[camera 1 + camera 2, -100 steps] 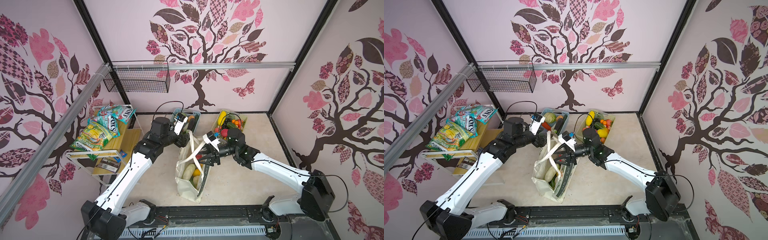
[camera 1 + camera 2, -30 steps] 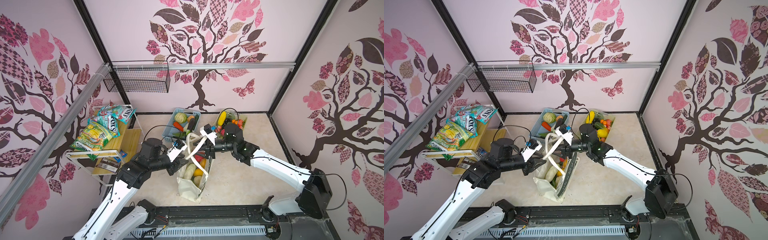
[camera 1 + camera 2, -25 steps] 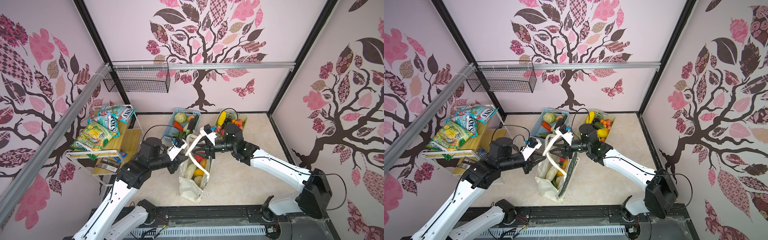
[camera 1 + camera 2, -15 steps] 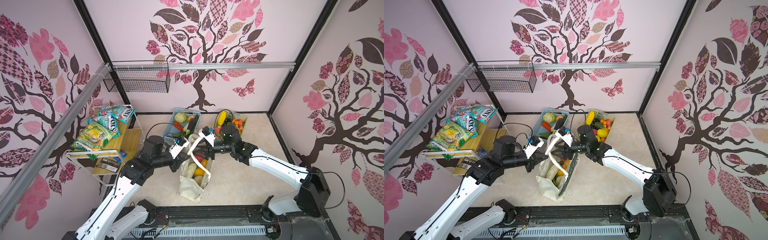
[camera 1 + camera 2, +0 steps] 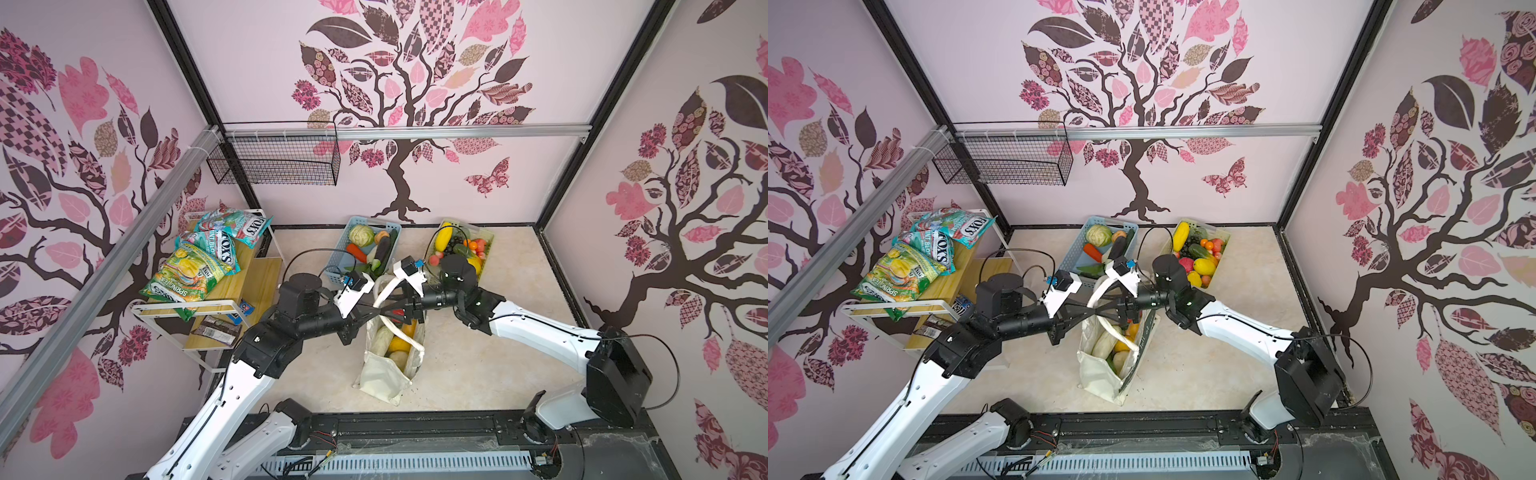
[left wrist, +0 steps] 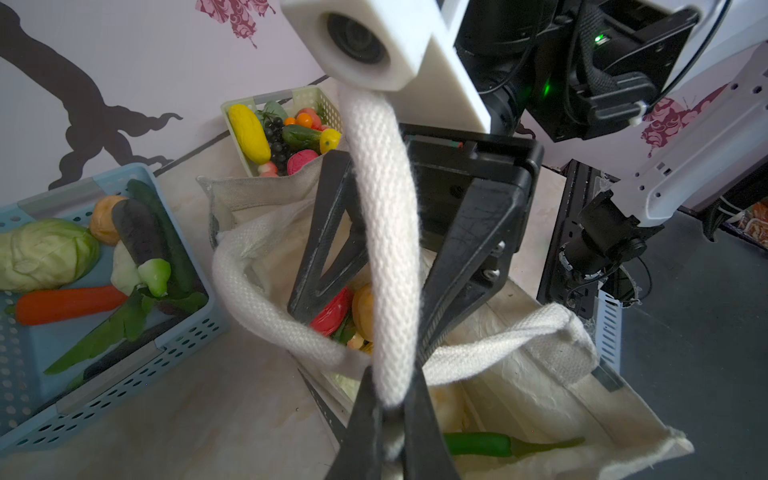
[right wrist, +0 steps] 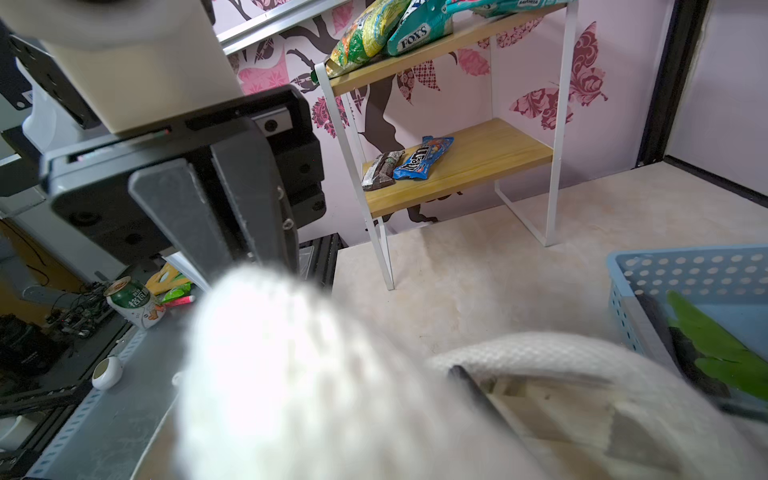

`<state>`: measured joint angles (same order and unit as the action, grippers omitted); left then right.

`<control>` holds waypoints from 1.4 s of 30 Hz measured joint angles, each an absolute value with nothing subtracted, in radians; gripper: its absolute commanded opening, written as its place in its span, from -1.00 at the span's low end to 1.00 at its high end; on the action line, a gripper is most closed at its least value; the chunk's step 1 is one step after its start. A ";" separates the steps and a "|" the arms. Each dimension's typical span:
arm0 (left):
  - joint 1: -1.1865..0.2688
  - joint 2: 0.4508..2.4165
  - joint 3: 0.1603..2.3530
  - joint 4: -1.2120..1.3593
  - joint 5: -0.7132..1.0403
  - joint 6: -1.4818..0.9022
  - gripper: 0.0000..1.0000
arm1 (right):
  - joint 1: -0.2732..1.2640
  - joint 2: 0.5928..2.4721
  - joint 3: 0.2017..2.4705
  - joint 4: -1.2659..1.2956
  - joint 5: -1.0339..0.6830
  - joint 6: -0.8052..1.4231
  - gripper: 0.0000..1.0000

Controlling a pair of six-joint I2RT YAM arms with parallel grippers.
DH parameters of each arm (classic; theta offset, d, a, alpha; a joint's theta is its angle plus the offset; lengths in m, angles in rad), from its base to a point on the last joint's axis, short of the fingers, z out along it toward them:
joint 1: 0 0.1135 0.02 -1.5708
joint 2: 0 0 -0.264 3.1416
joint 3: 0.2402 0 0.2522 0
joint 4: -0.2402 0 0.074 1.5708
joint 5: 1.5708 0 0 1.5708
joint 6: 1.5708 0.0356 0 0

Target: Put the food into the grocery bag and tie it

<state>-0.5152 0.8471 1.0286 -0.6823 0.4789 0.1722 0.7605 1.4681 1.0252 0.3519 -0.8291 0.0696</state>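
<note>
Because the grocery bag (image 5: 384, 374) is limp canvas, it will probably fold and sag wherever nothing props it. The food (image 5: 397, 345) packed inside looks heavy enough to keep the base planted on the table. The woven straps look coarse, so they should grip well rather than slip. They are the sensible place to take hold, near the middle of each loop, where there is slack for a knot.

The bag stands upright at the middle of the table, nearer the front edge than the blue basket (image 5: 336, 266) and the pale green basket (image 5: 486, 249), which sit at the back edge. Its mouth faces up. The long slot of that mouth runs roughly from the back edge toward the front edge, a little askew.

Both grippers meet tip to tip just above the mouth. The left gripper (image 6: 392, 399) has its fingers pressed together on the raised strap (image 6: 386, 208), which climbs steeply from there. The right gripper (image 5: 1106, 309) shows its jaws apart with that strap running between them. Whether they pinch it I cannot tell. The second strap (image 6: 519, 336) lies slack across the rim.
</note>
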 measured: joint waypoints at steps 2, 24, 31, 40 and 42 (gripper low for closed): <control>-0.515 0.844 1.029 -0.685 0.460 0.172 -1.00 | 0.764 1.459 1.029 0.300 -0.797 0.047 0.16; -0.455 0.894 1.021 -0.609 0.390 -0.039 -1.00 | 0.855 1.286 1.046 -0.103 -0.520 0.132 0.36; -0.454 0.895 1.021 -0.607 0.409 -0.055 -1.00 | 0.898 1.288 1.046 -0.122 -0.416 0.105 -0.09; -0.453 0.897 1.021 -0.606 0.424 -0.055 -1.00 | 0.899 1.285 1.006 -0.042 -0.462 0.120 -0.48; -0.453 0.897 1.021 -0.607 0.427 -0.049 -1.00 | 0.898 1.283 0.993 -0.013 -0.477 0.125 -0.50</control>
<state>-0.4530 0.8974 1.0214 -0.6071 0.4274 -0.0490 0.8982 1.2827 0.9928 -0.0128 -0.4774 0.1249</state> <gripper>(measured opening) 0.076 0.256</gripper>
